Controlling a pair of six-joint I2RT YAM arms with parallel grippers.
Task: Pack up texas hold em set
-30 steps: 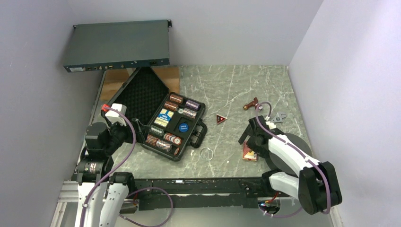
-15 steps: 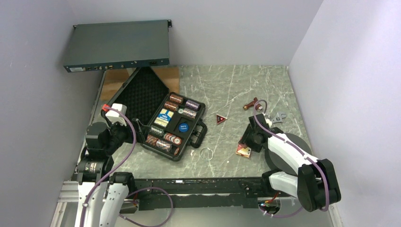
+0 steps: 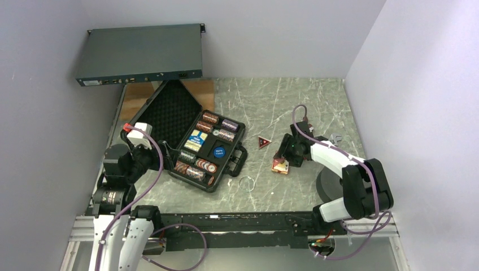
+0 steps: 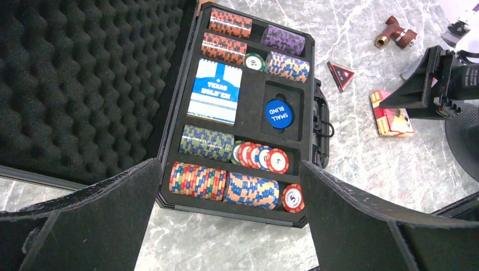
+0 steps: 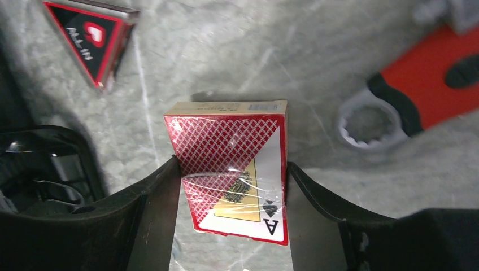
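The black case (image 3: 234,127) lies open at the left, its foam lid (image 3: 169,113) laid back. Its tray holds rolls of striped chips (image 4: 225,184), a blue card box (image 4: 214,91) and a blue disc (image 4: 278,113). My right gripper (image 3: 285,160) is shut on the red card box (image 5: 231,164) and holds it just above the table, right of the case handle (image 3: 240,160). The red card box also shows in the left wrist view (image 4: 392,116). My left gripper (image 4: 229,169) is open and empty over the case's near left edge.
A red triangular marker (image 3: 263,141) lies between the case and my right gripper. A red-handled wrench (image 5: 429,84) lies to the right, and a metal ring (image 3: 246,183) lies near the front. The dark-grey rack unit (image 3: 141,53) stands at the back left.
My right gripper has carried the red card box left and away from the front edge, toward the case. The left arm has not moved.
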